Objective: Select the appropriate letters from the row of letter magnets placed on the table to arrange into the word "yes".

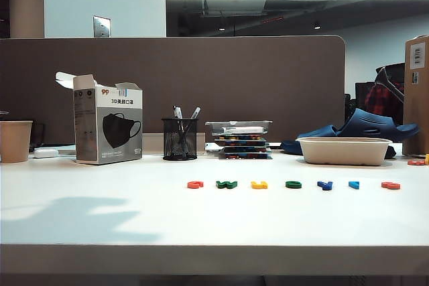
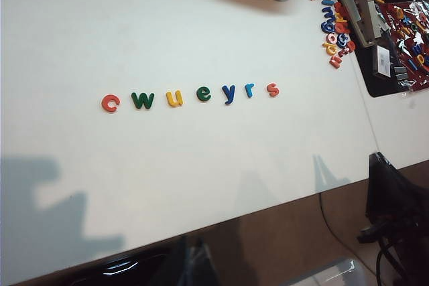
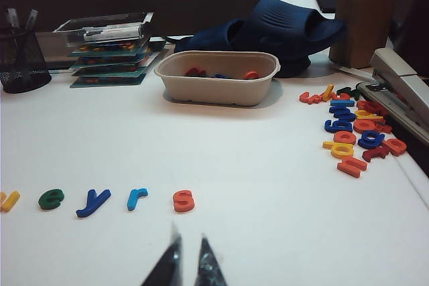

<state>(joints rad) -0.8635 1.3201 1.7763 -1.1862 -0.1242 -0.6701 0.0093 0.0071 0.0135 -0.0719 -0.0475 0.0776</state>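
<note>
Seven letter magnets are laid out in one straight row (image 2: 191, 95) on the white table (image 2: 100, 31), spelling c, w, u, e, y, r, s from the left wrist camera. The dark green e (image 2: 204, 94), the dark blue y (image 2: 229, 92) and the red-orange s (image 2: 273, 89) are seen lying flat in that row, with the light blue r (image 2: 249, 90) sitting between the y and the s. None of them is touched. The right gripper (image 3: 188, 262) is held well above the table, back from the s end of the row, its two dark fingertips nearly together and nothing between them. The left gripper is shut on nothing. A beige tray (image 3: 218, 88) is set behind the row, and a loose heap of spare letters (image 3: 355, 132) is spread out to the side beside a stapler (image 3: 402, 95).
</note>
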